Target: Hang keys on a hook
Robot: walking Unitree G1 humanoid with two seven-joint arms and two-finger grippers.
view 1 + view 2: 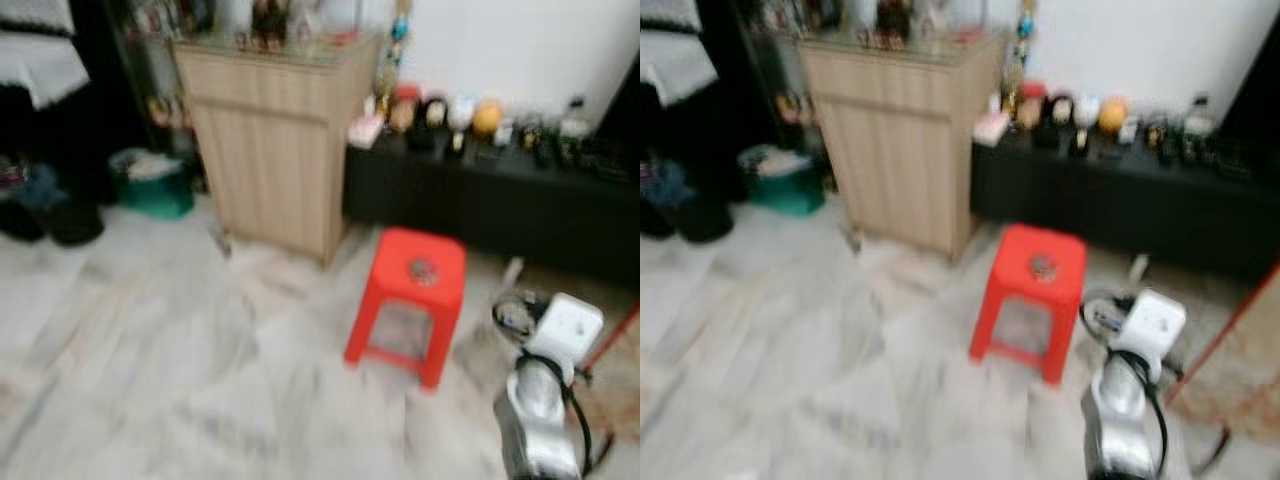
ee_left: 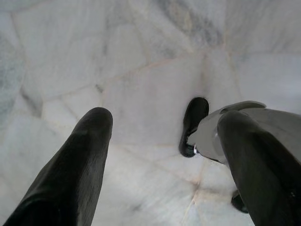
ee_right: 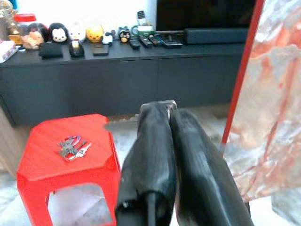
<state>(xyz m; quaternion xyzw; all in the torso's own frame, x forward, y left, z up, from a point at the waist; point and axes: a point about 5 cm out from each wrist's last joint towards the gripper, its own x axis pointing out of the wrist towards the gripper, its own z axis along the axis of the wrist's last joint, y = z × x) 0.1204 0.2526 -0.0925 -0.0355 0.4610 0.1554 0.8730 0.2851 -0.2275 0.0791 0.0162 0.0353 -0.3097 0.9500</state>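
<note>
One bunch of keys (image 3: 72,148) lay on top of a red stool (image 3: 47,162), near the middle of its seat, touched by neither gripper. The stool stood on the pale marble floor (image 1: 150,350), just in front of a long black cabinet (image 1: 500,200) and to the right of a light wooden cupboard (image 1: 270,150). Along the top of the black cabinet sat a row of small toy figures (image 3: 70,33) and some remote controls (image 3: 150,42), with a dark screen (image 3: 207,14) behind them.

The right gripper (image 3: 168,110) was raised at the right of the stool, well apart from the keys, its two black fingers (image 3: 150,155) closed on a small silver metal thing. Its silver arm (image 1: 540,410) showed in the head views, which were blurred. Beside it on the right stood a red pole (image 3: 242,75) and a marbled orange and white panel (image 3: 277,103).

The left gripper (image 2: 164,122) hung over the floor, its fingers (image 2: 80,160) spread wide and empty. Below it a black foot (image 2: 194,125) of the robot rested on the marble. A green tub (image 1: 155,185) sat on the floor to the left of the wooden cupboard.
</note>
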